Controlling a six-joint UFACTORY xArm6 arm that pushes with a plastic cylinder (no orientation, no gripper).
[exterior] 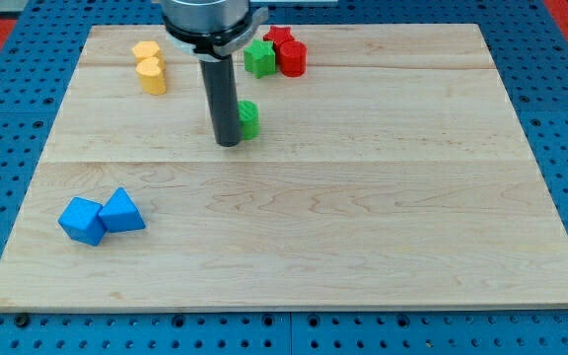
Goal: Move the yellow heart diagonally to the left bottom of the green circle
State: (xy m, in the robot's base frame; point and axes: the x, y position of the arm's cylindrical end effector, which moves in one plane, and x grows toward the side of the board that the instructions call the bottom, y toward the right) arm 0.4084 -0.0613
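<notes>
Rod tip [228,144] down on the wooden worktop [363,227], touching the left side of the green circle [249,118], toward the top edge. No claw fitted, only a bare rod. Yellow heart [152,76] near the top-left corner, touching a second yellow block [145,51]. Green block [259,58] and red blocks [288,51] clustered at the top edge. Two blue blocks [101,217] near the bottom-left corner.

Board [363,227]: pale wood, lengthwise grain. Two yellow blocks [150,67] noted at 11 o'clock. Green blocks [259,57] and red blocks [288,51] recorded at 12 o'clock. Two blue blocks [101,216] at 8 o'clock. Rod dark grey; tip [229,143] likewise. Surround [8,108] blue, perforated.
</notes>
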